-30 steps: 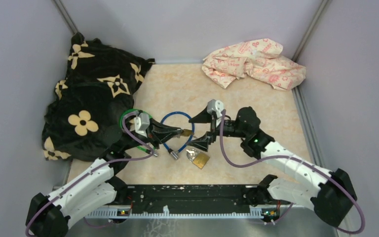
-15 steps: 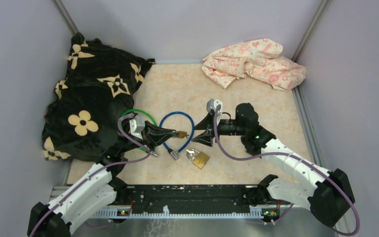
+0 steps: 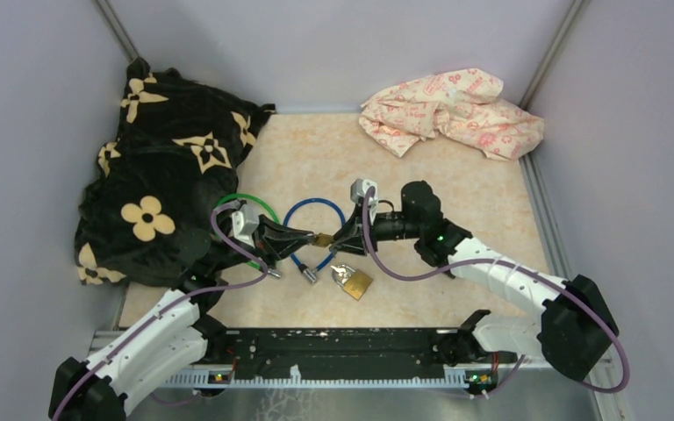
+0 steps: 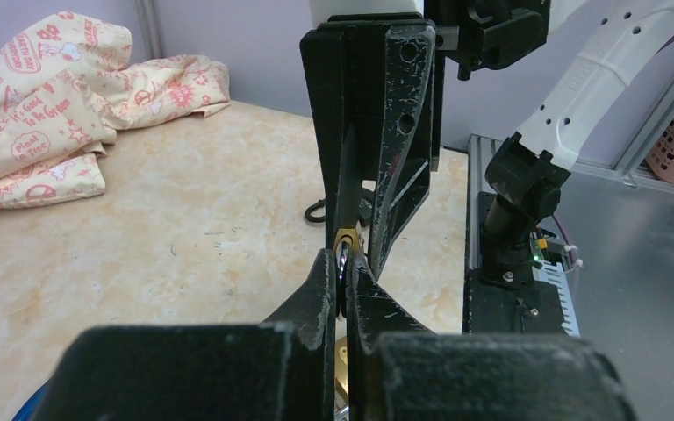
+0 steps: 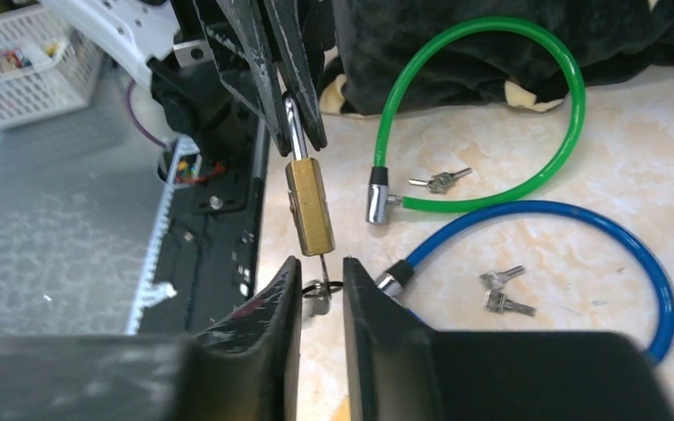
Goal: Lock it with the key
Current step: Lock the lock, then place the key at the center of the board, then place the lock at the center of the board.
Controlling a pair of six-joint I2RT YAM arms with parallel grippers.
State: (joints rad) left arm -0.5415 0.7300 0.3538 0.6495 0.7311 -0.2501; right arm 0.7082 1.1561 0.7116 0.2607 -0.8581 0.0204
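My left gripper (image 3: 313, 237) is shut on the shackle of a small brass padlock (image 3: 323, 239), holding it above the table. In the right wrist view the padlock (image 5: 309, 206) hangs from the left fingers (image 5: 285, 70), with a key (image 5: 320, 285) on a ring sticking out of its lower end. My right gripper (image 5: 320, 267) straddles that key, its jaws narrowed, with a small gap showing on each side of it. In the left wrist view the padlock (image 4: 348, 237) sits just beyond my left gripper (image 4: 344, 263), and the right fingers (image 4: 395, 132) stand close behind.
A second brass padlock (image 3: 354, 281) lies just in front. A blue cable lock (image 5: 614, 254) and a green cable lock (image 5: 535, 167) lie on the table with loose keys (image 5: 502, 289). Black flowered cloth (image 3: 158, 175) is at left, patterned cloth (image 3: 448, 110) at back right.
My right gripper has moved down at the padlock and its jaws have narrowed from wide open to close round the key. The left gripper has shifted slightly, still holding the padlock.
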